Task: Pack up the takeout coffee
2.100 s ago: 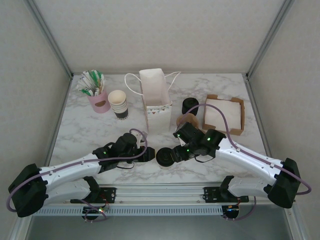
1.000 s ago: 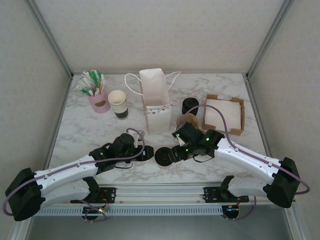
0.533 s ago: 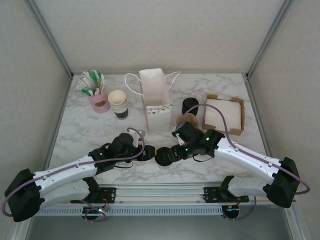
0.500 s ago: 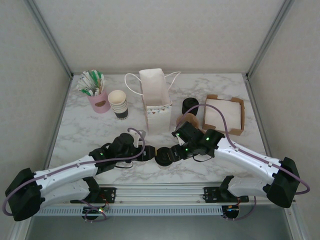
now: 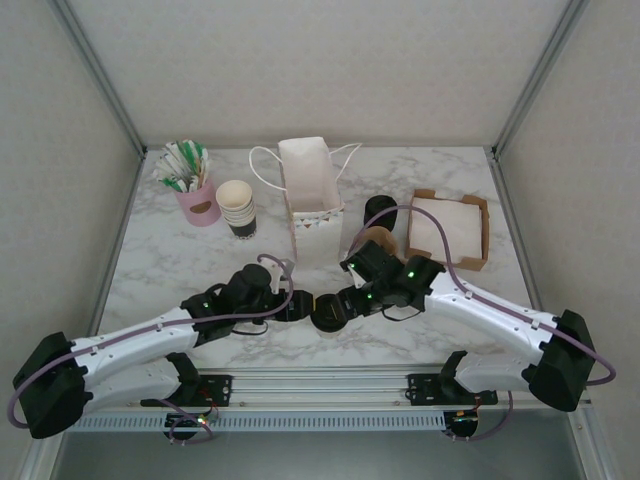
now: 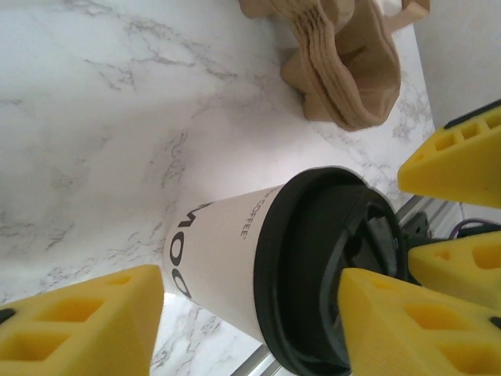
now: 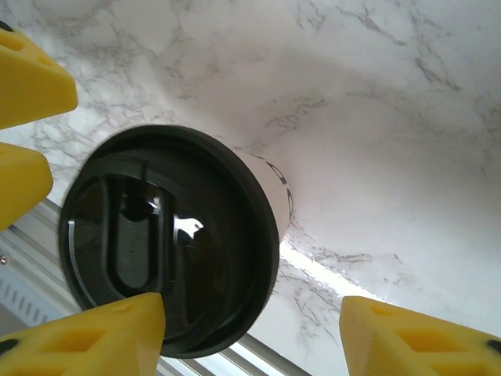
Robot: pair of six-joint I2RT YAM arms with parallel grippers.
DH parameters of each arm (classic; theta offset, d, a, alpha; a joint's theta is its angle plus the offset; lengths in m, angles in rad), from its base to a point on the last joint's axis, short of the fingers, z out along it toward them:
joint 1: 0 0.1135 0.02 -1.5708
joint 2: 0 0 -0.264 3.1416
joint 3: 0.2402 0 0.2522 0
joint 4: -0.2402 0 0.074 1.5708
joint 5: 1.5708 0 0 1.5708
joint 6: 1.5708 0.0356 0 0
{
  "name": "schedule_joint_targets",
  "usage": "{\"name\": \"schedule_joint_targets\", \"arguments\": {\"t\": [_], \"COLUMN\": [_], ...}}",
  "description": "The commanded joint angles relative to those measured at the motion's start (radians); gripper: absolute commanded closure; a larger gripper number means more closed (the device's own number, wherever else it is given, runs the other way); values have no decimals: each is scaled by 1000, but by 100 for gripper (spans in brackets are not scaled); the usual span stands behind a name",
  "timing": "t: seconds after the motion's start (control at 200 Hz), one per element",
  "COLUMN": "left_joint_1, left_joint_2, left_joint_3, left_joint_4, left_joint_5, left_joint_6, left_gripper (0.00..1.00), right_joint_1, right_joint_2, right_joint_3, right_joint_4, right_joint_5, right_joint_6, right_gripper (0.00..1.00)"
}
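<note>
The takeout coffee, a white cup with a black lid, stands near the table's front edge between the two grippers. My left gripper reaches it from the left and my right gripper from the right. In the left wrist view the cup sits between the open yellow fingers of the left gripper, and a thin strip of marble shows beside one finger. The right wrist view has the lid by one finger of the right gripper, with a wide gap to the other.
A white paper bag stands open behind the cup. Brown cardboard sleeves, a black cylinder and a napkin box are to the right. Stacked paper cups and a pink packet holder stand at the back left.
Both grippers' jaws have spread wider around the cup. The cup has shifted slightly left, and both arms have shifted only slightly.
</note>
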Motion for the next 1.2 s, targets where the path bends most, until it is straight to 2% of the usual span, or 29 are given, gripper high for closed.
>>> {"name": "schedule_joint_targets", "arguments": {"t": [0.0,0.215,0.355,0.606,0.686,0.821,1.197], "left_joint_1": [-5,-4,-4,-4,-4,-4,-4], "left_joint_2": [-50,-186,-313,-513,-536,-543,-483], "left_joint_3": [68,116,102,4,-42,-87,-69], "left_joint_4": [-65,-139,-152,-153,-167,-132,-125], "left_joint_5": [-84,-236,-335,-553,-636,-641,-637], "left_joint_6": [32,45,28,-56,-124,-135,-106], "left_gripper": [32,10,1,0,0,0,0], "right_joint_1": [-3,-3,-4,-3,-2,-4,-4], "right_joint_2": [-53,-161,-260,-474,-539,-592,-517], "right_joint_3": [50,54,34,-76,-132,-184,-162], "right_joint_4": [-24,-73,-89,-114,-93,-74,-79], "right_joint_5": [49,262,360,650,671,668,644], "right_joint_6": [-12,-16,0,168,194,213,206], "right_gripper": [36,14,1,1,1,1,1]}}
